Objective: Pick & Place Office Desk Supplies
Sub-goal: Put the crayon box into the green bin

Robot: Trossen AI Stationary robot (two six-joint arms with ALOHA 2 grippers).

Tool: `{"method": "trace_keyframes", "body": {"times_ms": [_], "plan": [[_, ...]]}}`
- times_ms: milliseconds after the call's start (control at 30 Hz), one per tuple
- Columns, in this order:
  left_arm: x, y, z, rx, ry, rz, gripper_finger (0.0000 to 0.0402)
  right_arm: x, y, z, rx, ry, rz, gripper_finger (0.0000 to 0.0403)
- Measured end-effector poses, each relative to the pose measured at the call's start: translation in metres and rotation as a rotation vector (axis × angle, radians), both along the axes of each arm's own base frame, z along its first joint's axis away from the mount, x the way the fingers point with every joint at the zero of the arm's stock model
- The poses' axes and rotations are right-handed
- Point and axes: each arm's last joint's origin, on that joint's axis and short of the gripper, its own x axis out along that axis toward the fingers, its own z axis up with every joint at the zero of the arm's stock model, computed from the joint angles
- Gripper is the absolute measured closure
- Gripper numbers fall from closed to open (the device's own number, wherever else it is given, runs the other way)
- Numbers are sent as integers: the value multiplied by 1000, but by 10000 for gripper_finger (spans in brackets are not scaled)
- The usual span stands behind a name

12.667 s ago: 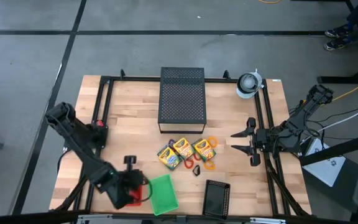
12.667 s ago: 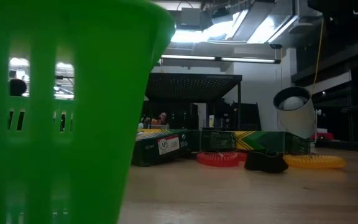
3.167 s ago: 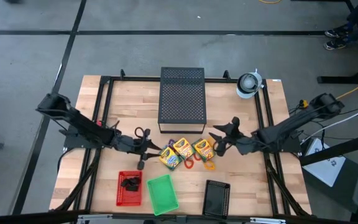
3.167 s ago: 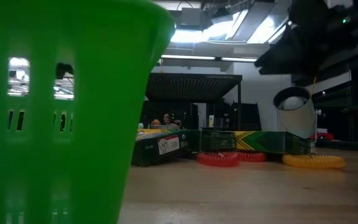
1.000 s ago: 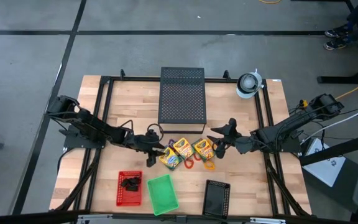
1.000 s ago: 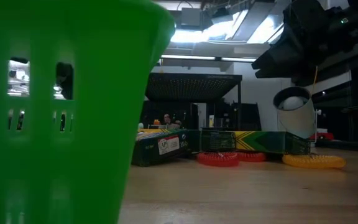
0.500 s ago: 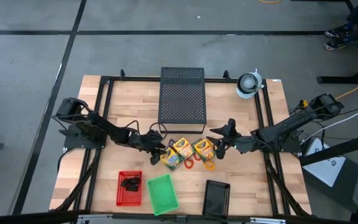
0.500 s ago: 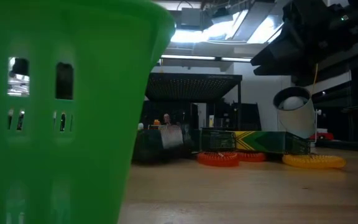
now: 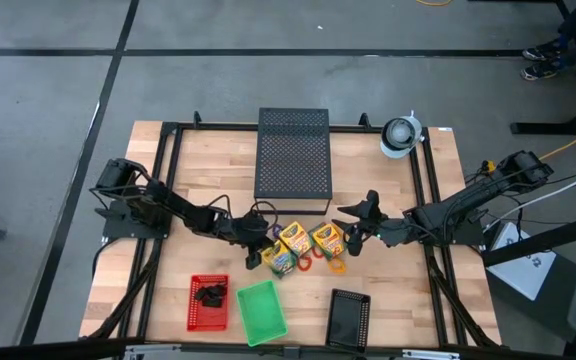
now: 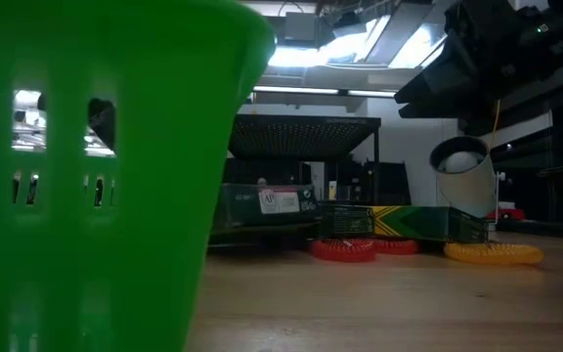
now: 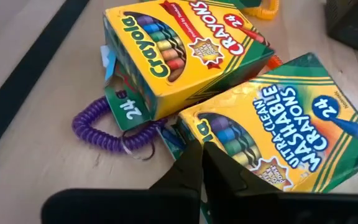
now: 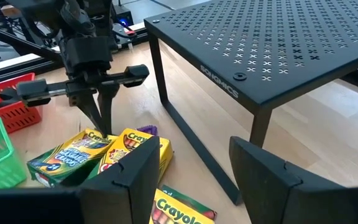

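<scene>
Left gripper (image 9: 259, 243) fingers pinched fully together, tips down at the edge of the left crayon box (image 9: 279, 259), between it and the middle crayon box (image 9: 295, 238); nothing visibly held; purple ring (image 11: 107, 130) lies beside those boxes, partly under the middle one; all three boxes sit just in front of the black perforated stand (image 9: 292, 159), third crayon box (image 9: 328, 238) on the right of the row; red ring (image 9: 304, 263) and orange ring (image 9: 337, 265) near it; right gripper (image 9: 357, 226) jaws about half open, empty, hovering just right of the third box; red basket (image 9: 208, 301) with black clips (image 9: 209, 295) and green basket (image 9: 262, 311) further forward of the stand.
</scene>
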Motion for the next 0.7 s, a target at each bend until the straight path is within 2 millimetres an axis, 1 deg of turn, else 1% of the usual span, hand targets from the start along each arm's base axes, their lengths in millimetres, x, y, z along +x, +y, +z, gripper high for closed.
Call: {"method": "trace_keyframes", "body": {"times_ms": [167,300,500,700], "plan": [[1,0,1,9,-19,-9,400,0,0,0,-3,0,-1,207],[3,-1,8,27,-78,-28,400,0,0,0,-7,2,0,207],[0,-4,32,53,-179,-57,400,0,0,0,-11,3,1,207],[-9,-13,56,86,-254,-76,400,0,0,0,-14,3,3,207]]}}
